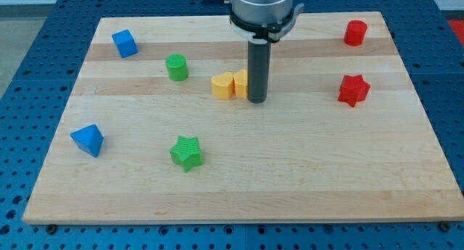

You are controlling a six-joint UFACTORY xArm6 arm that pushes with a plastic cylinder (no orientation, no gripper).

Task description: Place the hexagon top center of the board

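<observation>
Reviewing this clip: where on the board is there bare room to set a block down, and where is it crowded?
Bare: the lower right, below the red star; the bottom middle, right of the green star; the strip between the blue blocks. Crowded: the middle, where my tip sits against the two yellow blocks, with the green cylinder nearby.

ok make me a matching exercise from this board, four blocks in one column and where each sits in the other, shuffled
Column one:
1. blue cube
2. red star
3. green star
4. red cylinder

Column two:
A. the view's top right corner of the board
B. the view's bottom, left of centre
C. the view's top left
D. the view's right side, below the other red block

Pairs: 1-C, 2-D, 3-B, 4-A
</observation>
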